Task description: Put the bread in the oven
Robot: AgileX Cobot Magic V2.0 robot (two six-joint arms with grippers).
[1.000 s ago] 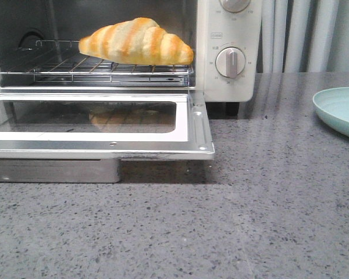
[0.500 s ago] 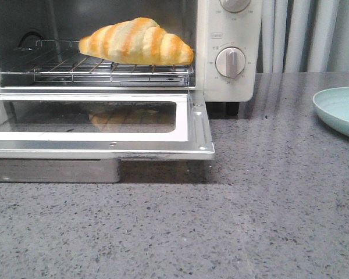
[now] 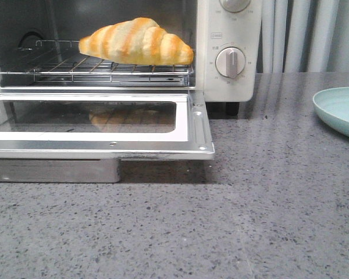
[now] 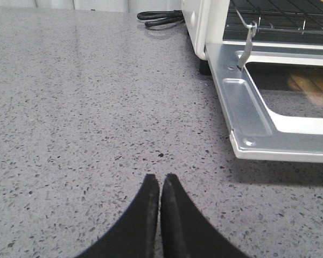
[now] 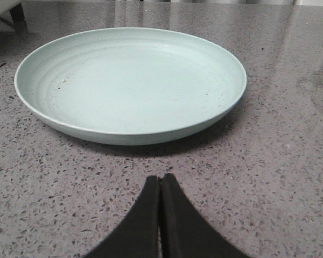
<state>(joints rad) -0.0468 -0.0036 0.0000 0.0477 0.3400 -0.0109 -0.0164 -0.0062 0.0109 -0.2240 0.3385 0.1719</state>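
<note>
The bread (image 3: 136, 42), a glossy striped croissant-shaped roll, lies on the wire rack (image 3: 93, 71) inside the white oven (image 3: 227, 35), toward the rack's right side. The oven door (image 3: 99, 125) hangs open and flat, with the bread's reflection in its glass. Neither gripper shows in the front view. In the left wrist view my left gripper (image 4: 160, 178) is shut and empty over the counter, left of the open door (image 4: 247, 107). In the right wrist view my right gripper (image 5: 161, 179) is shut and empty, just short of a pale green plate (image 5: 130, 80).
The pale green plate (image 3: 340, 110) sits at the right edge of the grey speckled counter (image 3: 221, 226). A black power cord (image 4: 160, 18) lies behind the oven's left side. Curtains hang behind the counter.
</note>
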